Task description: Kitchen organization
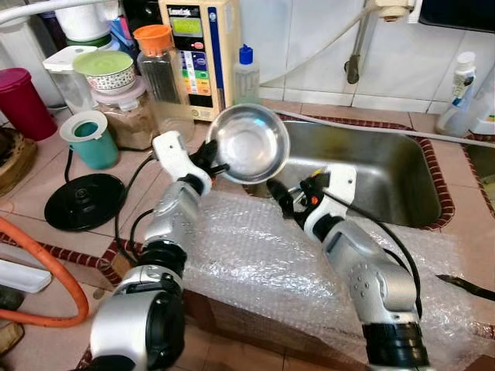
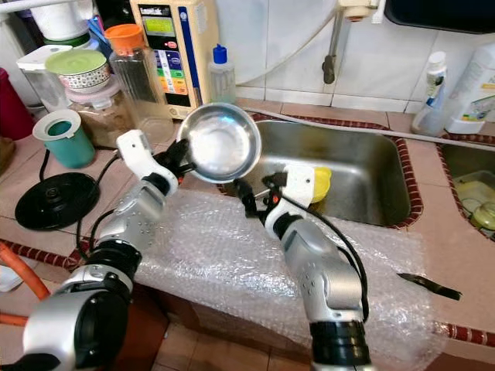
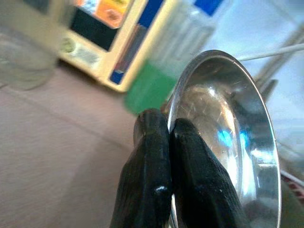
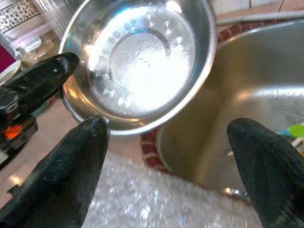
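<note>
Overhead, left gripper point(image 1: 215, 164) pinches steel bowl point(image 1: 249, 143) rim, tilted.

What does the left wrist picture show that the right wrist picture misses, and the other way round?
Left wrist alone: a blurred beige appliance behind the bowl. Right wrist alone: the right tool open above bubble wrap, and the sink beyond. Both: the steel bowl, held up by its rim in the left tool and tilted.

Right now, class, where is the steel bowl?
The steel bowl is held up by its rim in the left tool, tilted over the sink's left edge, in front of the blue-capped bottle.
</note>
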`<state>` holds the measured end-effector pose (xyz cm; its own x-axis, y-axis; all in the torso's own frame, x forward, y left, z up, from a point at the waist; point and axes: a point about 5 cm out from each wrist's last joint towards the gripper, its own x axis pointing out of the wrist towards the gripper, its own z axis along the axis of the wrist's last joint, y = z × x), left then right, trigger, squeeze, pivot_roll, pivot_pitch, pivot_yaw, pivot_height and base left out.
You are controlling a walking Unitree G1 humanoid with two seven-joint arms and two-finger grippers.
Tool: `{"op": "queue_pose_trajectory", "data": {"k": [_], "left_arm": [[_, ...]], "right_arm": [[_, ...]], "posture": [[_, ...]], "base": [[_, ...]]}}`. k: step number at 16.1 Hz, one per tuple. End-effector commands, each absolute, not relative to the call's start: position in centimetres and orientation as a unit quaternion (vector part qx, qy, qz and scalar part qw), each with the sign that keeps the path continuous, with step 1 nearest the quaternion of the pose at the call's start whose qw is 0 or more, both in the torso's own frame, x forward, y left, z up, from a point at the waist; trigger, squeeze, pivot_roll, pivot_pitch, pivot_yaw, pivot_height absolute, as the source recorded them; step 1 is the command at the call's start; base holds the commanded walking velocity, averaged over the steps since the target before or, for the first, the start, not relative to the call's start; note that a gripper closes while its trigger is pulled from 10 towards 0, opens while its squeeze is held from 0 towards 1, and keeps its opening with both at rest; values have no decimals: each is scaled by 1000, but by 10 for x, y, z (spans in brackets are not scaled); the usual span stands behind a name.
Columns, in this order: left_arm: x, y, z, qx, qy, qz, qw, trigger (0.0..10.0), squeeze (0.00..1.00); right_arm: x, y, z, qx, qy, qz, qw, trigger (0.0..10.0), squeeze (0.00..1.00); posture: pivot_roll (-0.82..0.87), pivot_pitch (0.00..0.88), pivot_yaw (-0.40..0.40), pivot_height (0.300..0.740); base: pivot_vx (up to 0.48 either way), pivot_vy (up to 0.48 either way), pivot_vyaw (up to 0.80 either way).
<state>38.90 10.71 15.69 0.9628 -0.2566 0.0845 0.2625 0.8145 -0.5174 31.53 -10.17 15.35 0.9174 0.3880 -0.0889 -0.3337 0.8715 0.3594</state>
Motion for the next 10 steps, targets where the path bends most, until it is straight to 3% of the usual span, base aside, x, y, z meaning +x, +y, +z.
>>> {"op": "queue_pose_trajectory", "data": {"k": [1, 9, 10], "left_arm": [[388, 104, 166, -267, -32, -161, 950, 0, 0], [376, 82, 180, -294, -68, -248, 921, 0, 0], [375, 84, 179, -299, -66, -246, 920, 0, 0]], "right_arm": [[323, -103, 158, 177, 70, 175, 966, 10000, 0], [354, -108, 170, 227, 58, 119, 965, 10000, 0], [357, -111, 173, 247, 53, 112, 961, 0, 0]], "posture": [[23, 0, 72, 740], [37, 0, 63, 740], [41, 0, 62, 740]], "base": [[0, 0, 0], [0, 0, 0], [0, 0, 0]]}}
